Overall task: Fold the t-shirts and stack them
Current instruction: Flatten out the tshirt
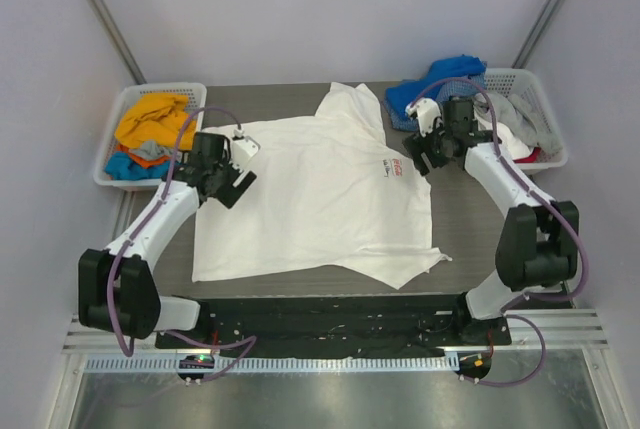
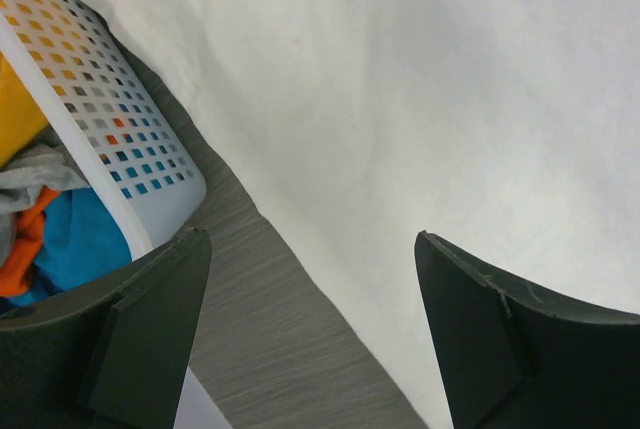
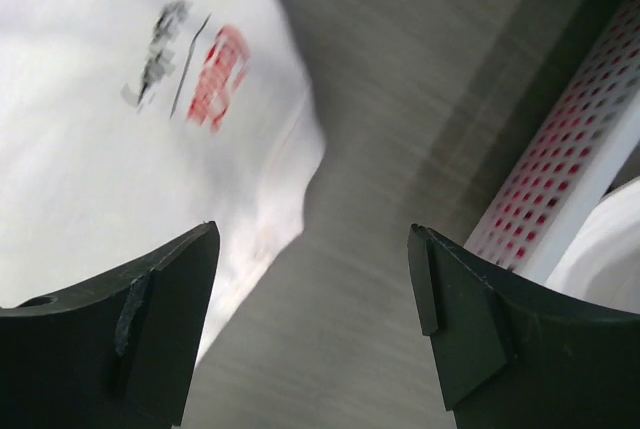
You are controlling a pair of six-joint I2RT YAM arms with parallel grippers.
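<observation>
A large white t-shirt (image 1: 320,199) with a red and black chest logo (image 1: 396,169) lies spread flat on the dark table. My left gripper (image 1: 232,175) is open and empty above the shirt's left edge; in the left wrist view (image 2: 312,249) its jaws straddle the white shirt (image 2: 450,99) edge and bare table. My right gripper (image 1: 425,154) is open and empty above the shirt's right edge, near the logo (image 3: 218,74); in the right wrist view (image 3: 312,239) the shirt (image 3: 100,149) lies left of the gap. Orange and blue shirts (image 1: 150,129) fill the left basket. Blue shirts (image 1: 435,89) and grey cloth (image 1: 520,119) lie at the right basket.
A white slatted basket (image 1: 125,99) stands at the back left, also in the left wrist view (image 2: 130,139). Another basket (image 1: 535,84) stands at the back right, its wall in the right wrist view (image 3: 570,179). Grey walls enclose the table.
</observation>
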